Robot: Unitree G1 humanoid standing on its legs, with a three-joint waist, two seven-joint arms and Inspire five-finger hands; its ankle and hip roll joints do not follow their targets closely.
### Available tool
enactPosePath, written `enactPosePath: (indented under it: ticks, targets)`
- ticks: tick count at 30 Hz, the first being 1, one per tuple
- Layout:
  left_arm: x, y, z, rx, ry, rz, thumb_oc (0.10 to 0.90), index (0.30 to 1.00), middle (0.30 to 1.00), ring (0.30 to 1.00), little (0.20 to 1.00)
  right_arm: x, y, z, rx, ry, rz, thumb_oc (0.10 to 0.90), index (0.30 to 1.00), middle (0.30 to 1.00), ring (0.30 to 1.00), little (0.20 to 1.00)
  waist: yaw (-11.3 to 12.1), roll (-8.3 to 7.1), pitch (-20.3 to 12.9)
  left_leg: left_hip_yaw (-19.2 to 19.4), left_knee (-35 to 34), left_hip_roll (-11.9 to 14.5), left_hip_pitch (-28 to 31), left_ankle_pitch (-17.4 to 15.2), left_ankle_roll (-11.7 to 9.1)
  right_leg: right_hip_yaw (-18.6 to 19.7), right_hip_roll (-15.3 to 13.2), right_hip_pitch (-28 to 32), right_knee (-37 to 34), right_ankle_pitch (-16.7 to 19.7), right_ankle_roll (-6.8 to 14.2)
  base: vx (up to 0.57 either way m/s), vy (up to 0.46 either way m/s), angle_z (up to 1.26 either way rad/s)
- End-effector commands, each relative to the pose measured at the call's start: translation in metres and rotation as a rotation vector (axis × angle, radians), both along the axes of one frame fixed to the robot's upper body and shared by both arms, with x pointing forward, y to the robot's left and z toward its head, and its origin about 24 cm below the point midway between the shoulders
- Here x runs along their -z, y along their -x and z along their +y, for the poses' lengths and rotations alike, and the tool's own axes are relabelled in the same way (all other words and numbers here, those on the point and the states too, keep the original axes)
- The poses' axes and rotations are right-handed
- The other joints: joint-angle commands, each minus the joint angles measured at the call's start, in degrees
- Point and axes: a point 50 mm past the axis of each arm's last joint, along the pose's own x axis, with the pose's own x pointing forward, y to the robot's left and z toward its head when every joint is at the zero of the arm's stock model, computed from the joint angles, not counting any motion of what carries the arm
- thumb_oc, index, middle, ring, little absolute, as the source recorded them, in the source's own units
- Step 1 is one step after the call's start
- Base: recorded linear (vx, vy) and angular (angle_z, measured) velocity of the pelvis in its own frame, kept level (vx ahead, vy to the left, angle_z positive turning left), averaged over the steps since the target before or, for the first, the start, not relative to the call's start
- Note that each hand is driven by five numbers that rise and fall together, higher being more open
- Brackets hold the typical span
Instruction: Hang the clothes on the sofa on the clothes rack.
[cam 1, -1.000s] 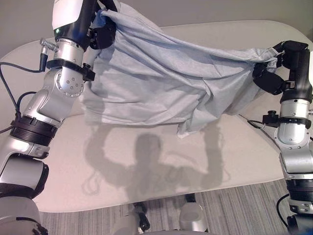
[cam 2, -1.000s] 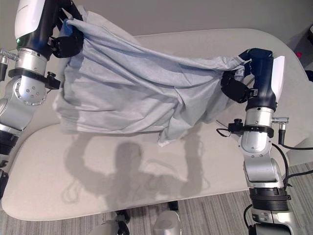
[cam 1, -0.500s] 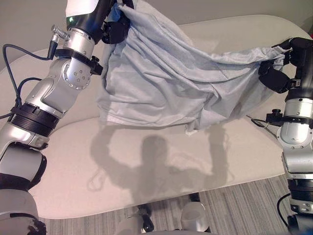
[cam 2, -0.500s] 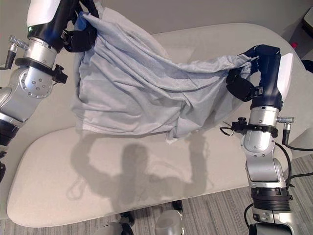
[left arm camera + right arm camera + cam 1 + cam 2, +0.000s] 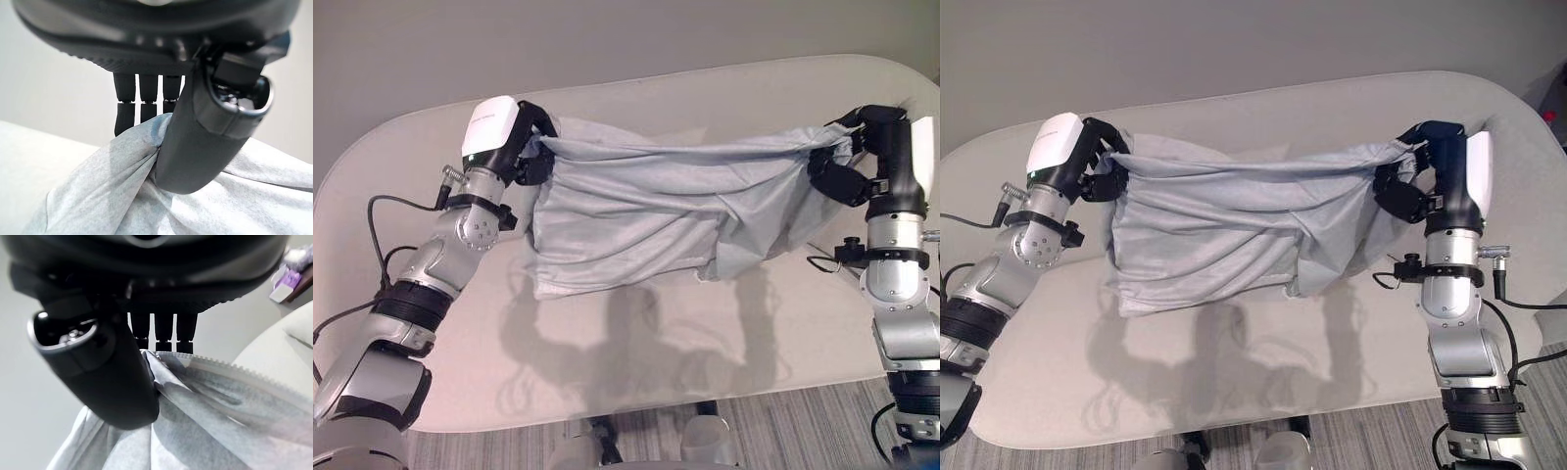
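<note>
Item: grey garment (image 5: 636, 220), light fabric, one piece. Location: held spread in the air above the cream sofa (image 5: 636, 362), clear of the seat, its lower hem hanging loose and its shadow cast on the cushion beneath.

Left robot hand (image 5: 530, 157): clenched on one upper corner of the garment; in the left wrist view the cloth is seen pinched between thumb and fingers (image 5: 142, 105).

Right robot hand (image 5: 1410, 181): clenched on the opposite upper corner; in the right wrist view a stitched edge is seen nipped under the thumb against the fingers (image 5: 164, 330).

Condition: the top edge is drawn nearly taut between the two robot hands; the body of the cloth is creased and bunched towards the right side.

Step in hand, as judged: the pick-up from the sofa is done and the garment is held open for transfer.

Next move, as judged: both grips are to be kept while the body stays facing the sofa, and the garment is to be held spread over it.
</note>
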Motion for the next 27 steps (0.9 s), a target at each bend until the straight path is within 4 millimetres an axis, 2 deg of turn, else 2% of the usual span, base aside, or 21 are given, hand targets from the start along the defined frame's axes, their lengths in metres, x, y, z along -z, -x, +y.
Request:
enactPosePath:
  ticks: [1,4,5,8,9,10,18,27]
  targets:
    - [-0.027,-0.006,0.019,-0.101,0.019,-0.137,0.400,0.300,0.300,0.300,0.300,-0.030,0.008,0.009,-0.078,0.011,-0.178,0.400,0.300,0.300,0.300,0.300,0.22,-1.95,-11.44,-1.59,0.27,4.02,6.66,-11.76,-3.65,-0.27,1.92,-3.82,0.26,1.30,-1.18,0.00,0.000,0.00]
    - [-0.020,-0.006,0.022,-0.118,0.031,-0.122,0.400,0.300,0.300,0.300,0.300,-0.028,0.008,0.010,-0.082,0.006,-0.170,0.400,0.300,0.300,0.300,0.300,0.22,-2.03,-11.12,-1.55,0.27,4.13,6.27,-11.64,-3.72,-0.19,2.08,-4.30,0.26,1.32,-1.20,0.00,-0.002,-0.01]
    - [-0.016,-0.005,0.023,-0.132,0.044,-0.118,0.800,0.900,0.900,0.900,0.900,-0.024,0.008,0.011,-0.082,-0.001,-0.163,0.400,0.300,0.300,0.300,0.300,0.32,-2.15,-10.82,-1.62,0.27,4.24,5.83,-11.49,-3.72,-0.11,2.27,-4.77,0.26,1.33,-1.28,0.01,-0.017,-0.03]
    - [-0.009,-0.003,0.026,-0.140,0.066,-0.103,0.800,0.900,0.900,0.900,0.900,-0.020,0.009,0.012,-0.087,-0.012,-0.149,0.400,0.300,0.300,0.300,0.300,0.53,-2.42,-10.83,-1.65,0.27,4.42,5.82,-11.60,-3.75,0.11,2.48,-4.80,0.26,1.10,-1.39,0.01,-0.014,-0.02]
    - [-0.008,-0.003,0.025,-0.138,0.075,-0.099,0.565,0.547,0.547,0.547,0.547,-0.019,0.009,0.013,-0.088,-0.014,-0.145,0.400,0.300,0.300,0.300,0.300,0.56,-2.49,-10.85,-1.68,0.27,4.43,5.86,-11.62,-3.77,0.13,2.53,-4.73,0.26,1.06,-1.43,0.04,-0.026,-0.02]
    - [-0.007,-0.003,0.025,-0.137,0.083,-0.096,0.400,0.300,0.300,0.300,0.300,-0.019,0.008,0.013,-0.089,-0.016,-0.144,0.400,0.300,0.300,0.300,0.300,0.60,-2.51,-10.89,-1.71,0.27,4.43,5.93,-11.64,-3.77,0.12,2.59,-4.66,0.26,0.99,-1.49,0.00,0.000,0.00]
    - [-0.008,0.002,0.027,-0.136,0.114,-0.123,0.400,0.300,0.300,0.300,0.300,-0.016,0.010,0.012,-0.080,-0.026,-0.142,0.400,0.300,0.300,0.300,0.300,1.06,-2.29,-11.22,-2.25,0.27,4.48,6.45,-11.82,-3.83,-0.21,2.80,-3.77,0.26,0.39,-1.75,0.01,-0.006,0.00]
    - [-0.025,0.012,0.032,-0.134,0.162,-0.216,0.400,0.300,0.300,0.300,0.300,-0.022,0.012,0.008,-0.062,-0.021,-0.164,0.400,0.300,0.300,0.300,0.300,1.78,-1.76,-11.40,-2.76,0.27,4.56,6.81,-11.76,-3.96,-0.62,2.93,-2.94,0.26,-0.10,-1.97,0.00,-0.004,0.00]
